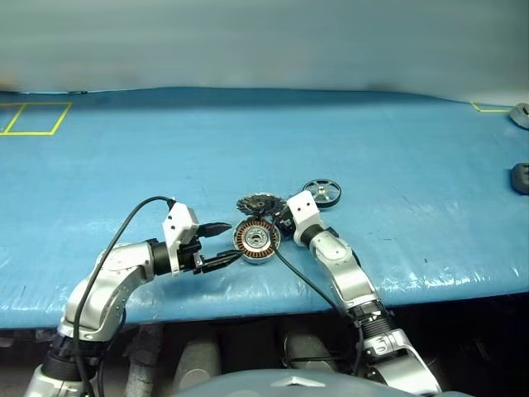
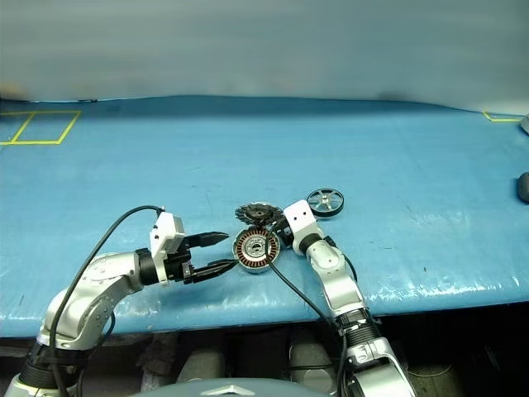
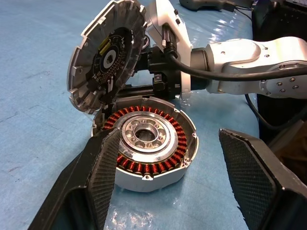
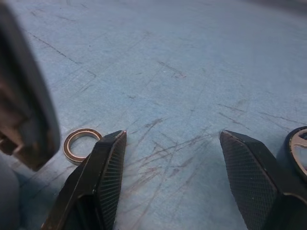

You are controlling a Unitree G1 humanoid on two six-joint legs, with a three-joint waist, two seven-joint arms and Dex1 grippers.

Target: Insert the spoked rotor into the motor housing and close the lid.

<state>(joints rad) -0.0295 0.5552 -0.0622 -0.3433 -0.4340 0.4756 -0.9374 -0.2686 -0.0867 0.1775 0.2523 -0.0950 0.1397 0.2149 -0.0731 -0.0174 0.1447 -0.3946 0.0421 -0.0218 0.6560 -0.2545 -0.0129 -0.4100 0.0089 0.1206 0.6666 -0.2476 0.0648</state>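
- Your left gripper stands wide open with nothing between its black fingers; it hovers low over the blue worktop, its tips just beside the motor housing.
- The motor housing sits just ahead of that gripper, open, its copper-coloured windings and silver centre exposed.
- The lid stands tilted up from the housing's far edge, its dark-and-silver patterned inside facing your left gripper.
- Your right gripper is also wide open and holds nothing; it sits just behind the raised lid, on the far side of the housing from your left gripper.
- The spoked rotor lies flat on the worktop, near your right gripper and a little past it.
- A small thin ring lies on the worktop just beside one finger of your right gripper.
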